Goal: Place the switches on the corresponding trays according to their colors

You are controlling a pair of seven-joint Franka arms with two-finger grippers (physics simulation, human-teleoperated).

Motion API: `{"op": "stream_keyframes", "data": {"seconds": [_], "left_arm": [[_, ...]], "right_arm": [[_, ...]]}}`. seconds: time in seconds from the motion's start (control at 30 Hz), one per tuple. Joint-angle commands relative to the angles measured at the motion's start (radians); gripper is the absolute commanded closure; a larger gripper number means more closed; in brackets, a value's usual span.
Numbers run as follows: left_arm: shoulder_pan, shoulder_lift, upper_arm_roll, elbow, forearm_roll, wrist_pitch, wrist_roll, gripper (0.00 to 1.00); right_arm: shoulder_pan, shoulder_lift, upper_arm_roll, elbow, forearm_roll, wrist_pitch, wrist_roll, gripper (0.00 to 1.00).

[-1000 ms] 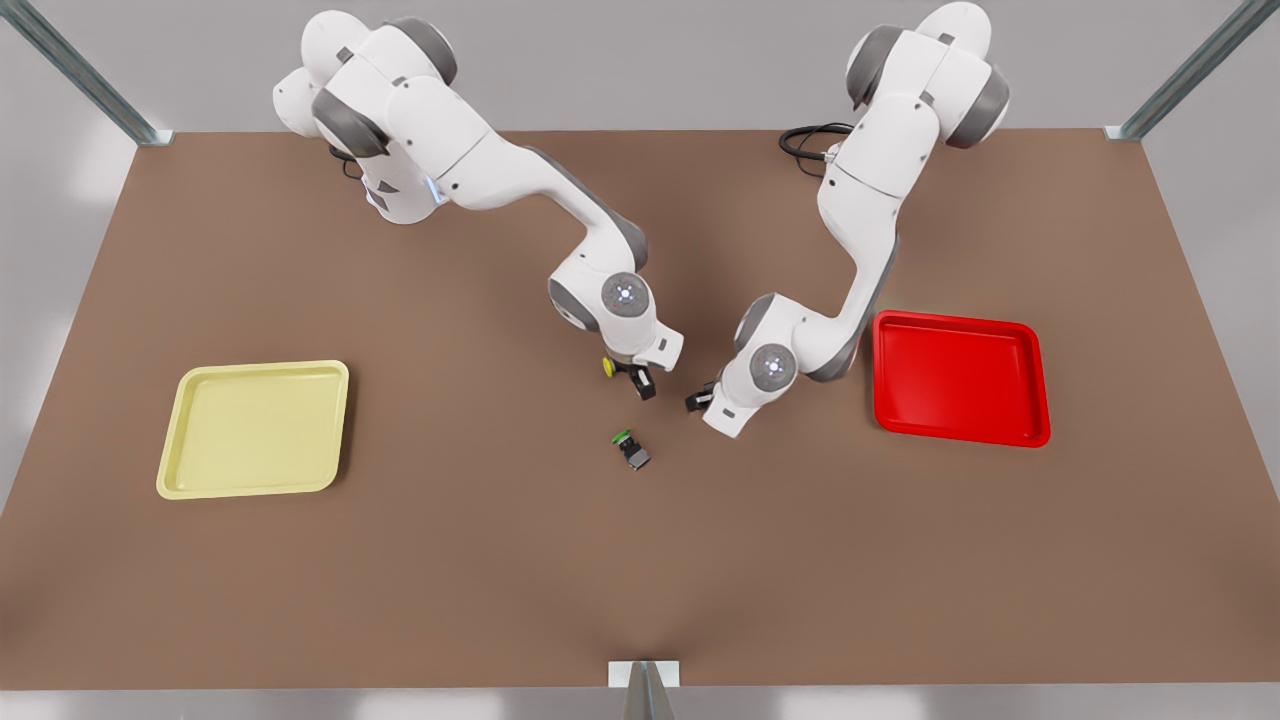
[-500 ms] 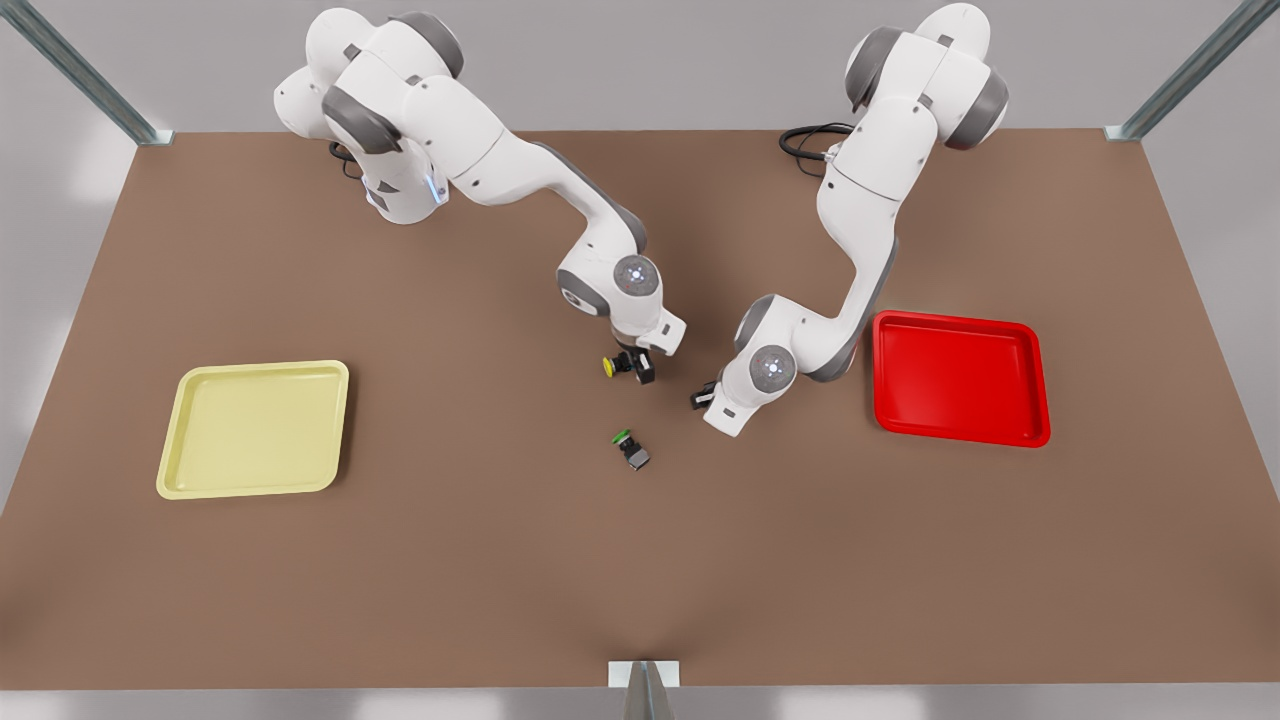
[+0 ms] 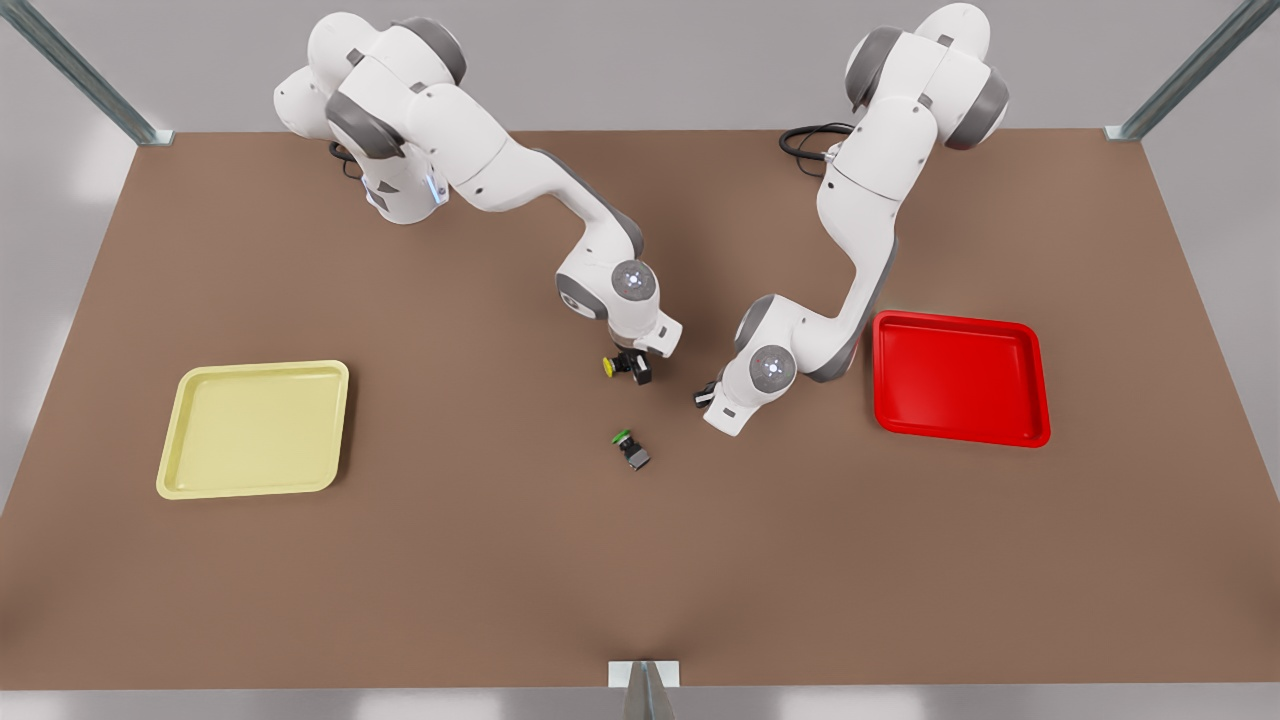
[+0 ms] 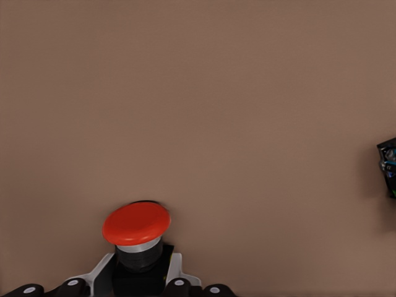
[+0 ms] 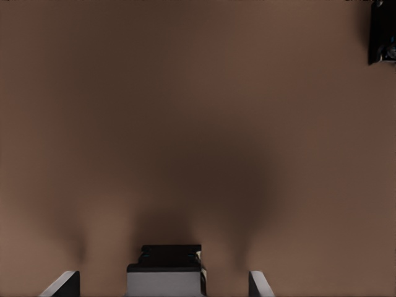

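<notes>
The red-capped switch [image 4: 136, 226] sits between the fingers of my left gripper [image 4: 137, 275], which is shut on its dark body. In the front view this gripper [image 3: 703, 396] is on the arm at the front view's right, a short way from the red tray [image 3: 960, 380], and its wrist hides the switch. The yellow-capped switch [image 3: 610, 366] lies on the table near the centre. My right gripper [image 3: 638, 368] stands over its dark body [image 5: 165, 263], fingers spread wide and open [image 5: 162, 281]. The pale yellow tray [image 3: 250, 430] lies far off at the front view's left.
A green-capped switch [image 3: 630, 448] lies on the brown table just in front of both grippers; its dark body shows in the left wrist view [image 4: 388, 167] and the right wrist view [image 5: 382, 34]. A black cable [image 3: 805, 140] loops at the back.
The right arm's wrist has drawn back and its fingers have come nearer to the yellow switch's body. The yellow cap has stayed put. The left arm has barely moved.
</notes>
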Motion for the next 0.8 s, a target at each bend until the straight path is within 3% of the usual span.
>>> {"op": "stream_keyframes", "data": {"seconds": [0.0, 0.3, 0.33, 0.37, 0.4, 0.47, 0.53, 0.73, 0.77], "left_arm": [[0.000, 0.000, 0.000, 0.000, 0.001, -0.001, 0.000, 0.48], [0.000, 0.001, 0.000, 0.000, 0.001, 0.003, 0.000, 0.50], [0.000, 0.001, 0.000, 0.000, 0.001, 0.003, 0.000, 0.49], [0.000, 0.001, 0.000, 0.000, 0.001, 0.003, 0.002, 0.35], [0.002, 0.001, 0.000, 0.000, 0.001, 0.001, 0.002, 0.34], [0.002, -0.002, 0.000, 0.000, 0.001, -0.007, 0.002, 0.39], [0.002, -0.008, 0.002, 0.000, 0.001, -0.014, 0.002, 0.40], [0.003, -0.048, 0.037, 0.002, 0.002, -0.083, 0.024, 0.43], [0.003, -0.069, 0.060, 0.002, 0.002, -0.114, 0.044, 0.43]], "right_arm": [[0.000, 0.000, 0.000, 0.000, 0.000, 0.000, -0.002, 0.09], [-0.003, -0.002, 0.000, -0.003, -0.002, -0.008, -0.002, 0.21], [-0.003, -0.003, 0.000, -0.003, -0.003, -0.008, -0.002, 0.21], [-0.003, -0.003, 0.000, -0.003, -0.003, -0.008, -0.002, 0.24], [-0.003, -0.005, 0.002, -0.002, -0.003, -0.009, -0.002, 0.26], [-0.003, -0.003, 0.002, -0.001, -0.002, -0.008, -0.002, 0.26], [-0.003, -0.003, 0.000, -0.001, -0.003, -0.006, -0.002, 0.31], [-0.002, -0.005, 0.000, -0.003, -0.003, -0.006, -0.002, 0.31], [-0.002, -0.005, 0.000, -0.003, -0.003, -0.004, -0.003, 0.36]]}}
